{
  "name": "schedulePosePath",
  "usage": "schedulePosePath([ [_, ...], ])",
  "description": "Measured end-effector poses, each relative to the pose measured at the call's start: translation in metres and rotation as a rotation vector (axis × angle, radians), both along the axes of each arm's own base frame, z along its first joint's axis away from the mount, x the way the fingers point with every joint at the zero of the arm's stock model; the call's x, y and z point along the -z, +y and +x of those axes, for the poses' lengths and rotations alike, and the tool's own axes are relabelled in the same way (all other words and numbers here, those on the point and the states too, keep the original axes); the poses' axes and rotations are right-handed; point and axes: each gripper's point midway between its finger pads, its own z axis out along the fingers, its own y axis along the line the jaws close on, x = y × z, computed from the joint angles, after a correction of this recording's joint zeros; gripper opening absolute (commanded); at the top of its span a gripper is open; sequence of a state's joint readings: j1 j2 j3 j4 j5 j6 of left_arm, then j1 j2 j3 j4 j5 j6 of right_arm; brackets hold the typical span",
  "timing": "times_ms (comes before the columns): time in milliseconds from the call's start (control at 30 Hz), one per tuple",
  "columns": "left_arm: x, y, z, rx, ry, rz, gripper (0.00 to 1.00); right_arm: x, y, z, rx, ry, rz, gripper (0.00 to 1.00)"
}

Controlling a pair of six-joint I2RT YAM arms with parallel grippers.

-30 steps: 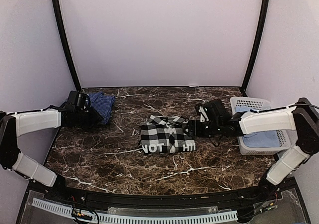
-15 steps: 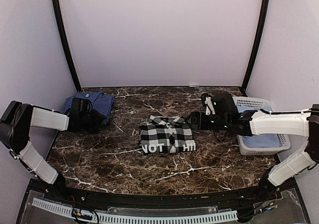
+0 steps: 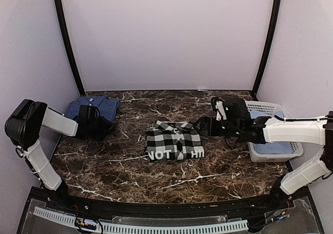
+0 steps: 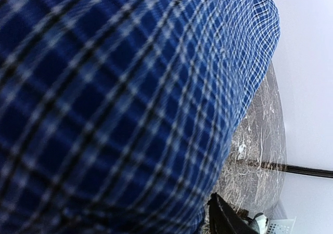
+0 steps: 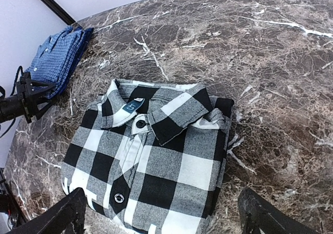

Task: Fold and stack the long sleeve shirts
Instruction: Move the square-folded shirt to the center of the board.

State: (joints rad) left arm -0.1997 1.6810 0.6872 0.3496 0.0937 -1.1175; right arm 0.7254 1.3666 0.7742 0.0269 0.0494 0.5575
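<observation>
The black-and-white checked shirt [image 3: 174, 146] lies folded, collar up, mid-table; it also fills the lower right wrist view [image 5: 156, 156]. My right gripper [image 3: 201, 126] hovers just off its right edge, open wide, fingers [image 5: 260, 216] clear of the shirt. The dark blue fine-check shirt [image 3: 104, 107] lies folded at the back left. My left gripper [image 3: 100, 120] is at its near edge. In the left wrist view the blue shirt [image 4: 119, 99] fills the frame; one finger [image 4: 223, 221] shows just clear of the cloth, well off centre, and the other is hidden.
A white slotted basket [image 3: 264, 108] with pale blue cloth inside stands at the right edge, behind my right forearm. Black frame posts rise at both back corners. Bare marble table [image 3: 171, 184] lies in front of the checked shirt.
My right gripper has opened wider and its wrist has lifted back from the checked shirt's right edge. My left arm's elbow has folded back while its gripper stays at the blue shirt.
</observation>
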Motion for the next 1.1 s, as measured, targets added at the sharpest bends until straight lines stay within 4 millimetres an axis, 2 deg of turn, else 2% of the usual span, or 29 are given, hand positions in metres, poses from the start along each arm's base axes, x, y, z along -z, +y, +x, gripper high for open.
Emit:
schedulePosePath([
  [133, 0.001, -0.001, 0.01, 0.003, -0.038, -0.01, 0.42, -0.006, -0.003, -0.003, 0.0, -0.028, 0.025, 0.99],
  [300, 0.007, 0.003, 0.013, 0.0, -0.041, -0.004, 0.12, -0.024, -0.006, -0.006, 0.001, -0.079, 0.065, 0.99],
  [400, 0.01, 0.003, 0.013, 0.003, -0.034, 0.003, 0.0, -0.041, -0.007, -0.004, 0.01, -0.128, 0.094, 0.99],
  [633, 0.009, 0.005, 0.007, 0.012, -0.035, 0.012, 0.0, -0.071, -0.021, -0.003, 0.059, -0.24, 0.14, 0.98],
  [933, -0.017, 0.016, -0.054, -0.012, -0.045, 0.006, 0.0, -0.086, -0.026, -0.004, 0.072, -0.311, 0.167, 0.99],
  [1100, -0.029, 0.009, -0.093, -0.026, -0.052, -0.003, 0.0, -0.091, -0.023, -0.004, 0.054, -0.326, 0.18, 0.99],
])
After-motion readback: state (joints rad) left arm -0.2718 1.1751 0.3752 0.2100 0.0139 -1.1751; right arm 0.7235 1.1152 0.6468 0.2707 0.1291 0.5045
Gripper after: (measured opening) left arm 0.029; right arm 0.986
